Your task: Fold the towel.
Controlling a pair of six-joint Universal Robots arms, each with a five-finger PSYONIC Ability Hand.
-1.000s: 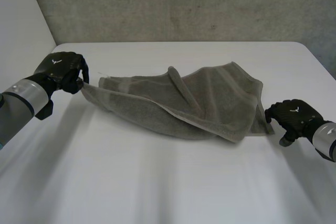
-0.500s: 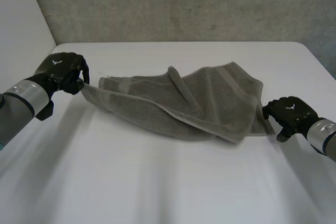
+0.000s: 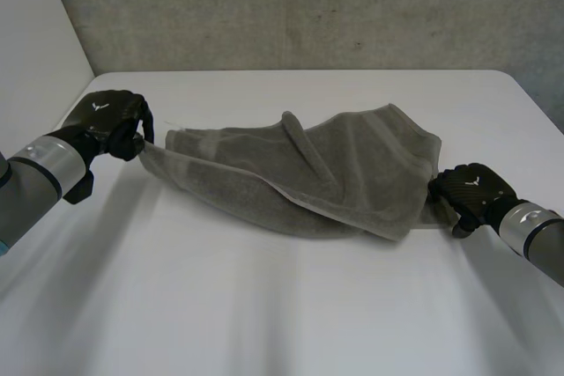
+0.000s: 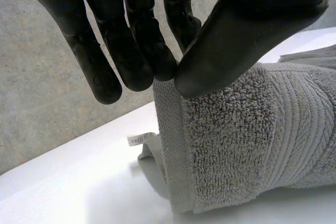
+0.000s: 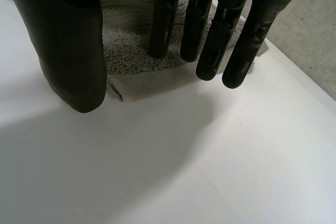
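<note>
Grey towel (image 3: 300, 173) lies rumpled mid-table (image 3: 264, 305), no clean fold made yet, its nine o'clock corner pinched between the left hand's (image 3: 110, 121) thumb and fingers, while the right hand (image 3: 471, 191) is down at table level, straight-fingered and empty, at the three o'clock corner.

**Towel (image 3: 300, 173): rumpled, one corner raised**

Grey-brown terry, woven hem band along the edge. Stretched long across the white surface (image 3: 291, 305) and loosely bunched, with a fold ridge over the middle. Left-end corner lifted clear, pinched in the left hand (image 3: 110, 121); small white label (image 4: 140, 139) beside that hem. Right-end corner lies flat.
</note>
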